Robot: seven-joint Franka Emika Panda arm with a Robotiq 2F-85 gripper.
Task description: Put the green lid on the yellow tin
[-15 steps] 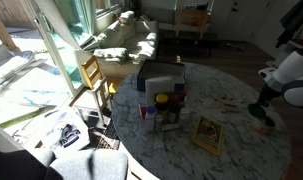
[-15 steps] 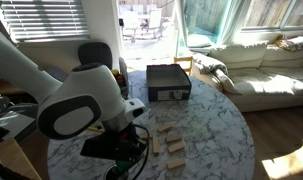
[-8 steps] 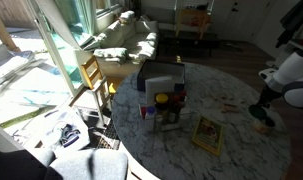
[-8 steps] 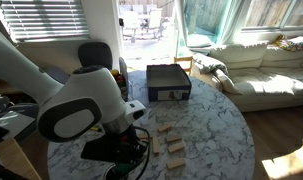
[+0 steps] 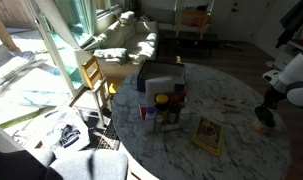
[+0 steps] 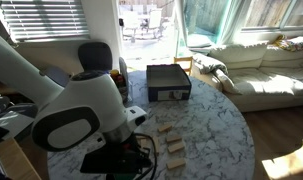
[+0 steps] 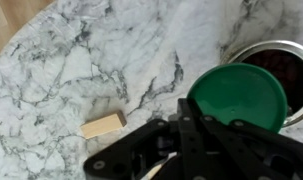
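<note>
In the wrist view the dark green round lid (image 7: 238,98) sits right at the tips of my black gripper (image 7: 187,118), which looks shut on its near edge. The lid overlaps the round tin (image 7: 287,58), of which only a metallic rim and dark inside show at the upper right. In an exterior view my gripper (image 5: 263,119) hangs low over the marble table near its far right edge. The lid and tin are small but can be made out there.
A small wooden block (image 7: 103,124) lies on the marble left of the gripper. A group of bottles (image 5: 161,92) with a bright yellow round item stands mid-table, with a yellow-green square card (image 5: 207,135) beside it. A dark box (image 6: 169,82) and several wooden blocks (image 6: 172,146) show in an exterior view.
The arm has shifted slightly, and the gripper has moved a little lower and to the right at the table's edge. The bottles and card have not moved.
</note>
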